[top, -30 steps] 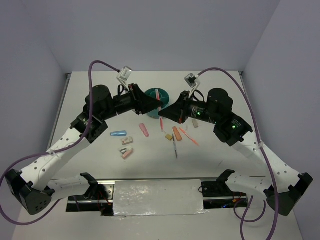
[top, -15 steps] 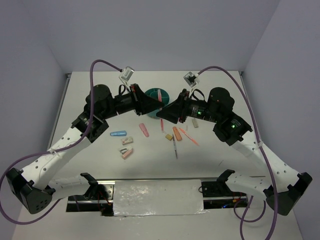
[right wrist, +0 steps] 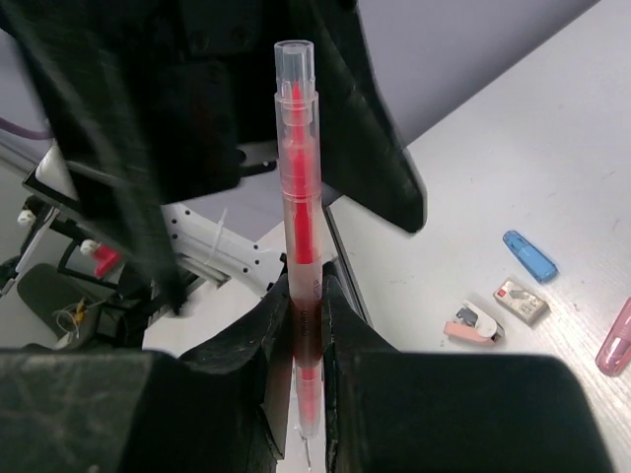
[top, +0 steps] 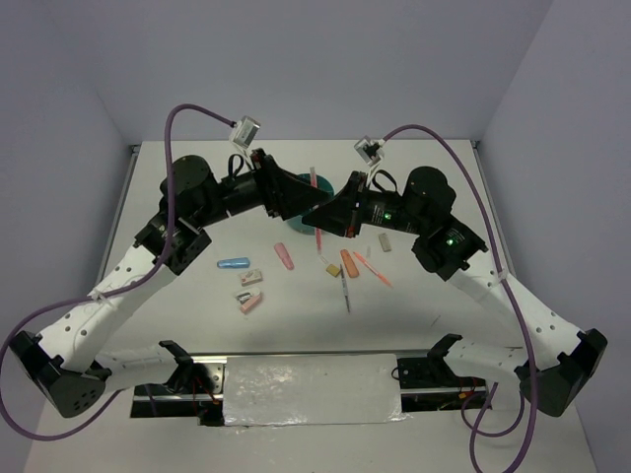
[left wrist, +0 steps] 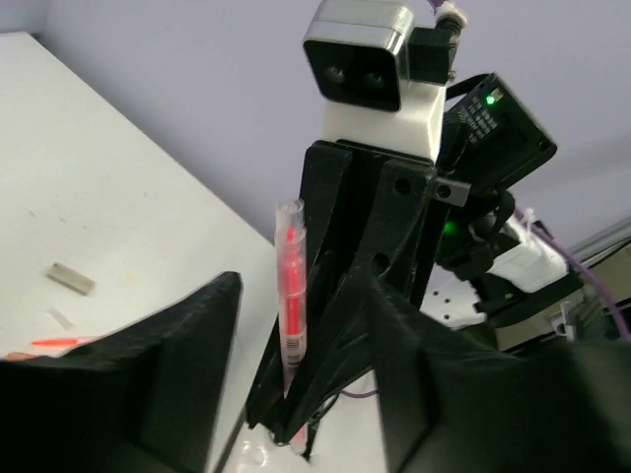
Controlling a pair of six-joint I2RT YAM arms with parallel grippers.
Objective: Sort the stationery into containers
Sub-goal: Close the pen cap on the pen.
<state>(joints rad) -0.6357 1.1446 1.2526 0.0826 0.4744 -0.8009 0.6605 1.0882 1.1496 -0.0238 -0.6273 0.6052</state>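
Slim pen (right wrist: 299,197), clear barrel and cap, red-pink core, barcode label, upright above the table (right wrist: 513,168) by the teal tub (top: 324,183), lower end clamped in right hand (right wrist: 306,325), left hand (left wrist: 301,286) fingers apart either side.

The whole bench (top: 414,315) is looked down on by a fixed camera set high above and behind both arms, facing the far wall (top: 315,59). The left wrist view is taken from close behind the left claw (left wrist: 296,394), tilted upward and facing the right wrist camera (left wrist: 357,54). The right wrist view is taken along the right claw (right wrist: 304,305), facing the left arm (right wrist: 197,99), with a strip of bench at its right. The red pen (right wrist: 299,197) is shared by both wrist views at very short range.
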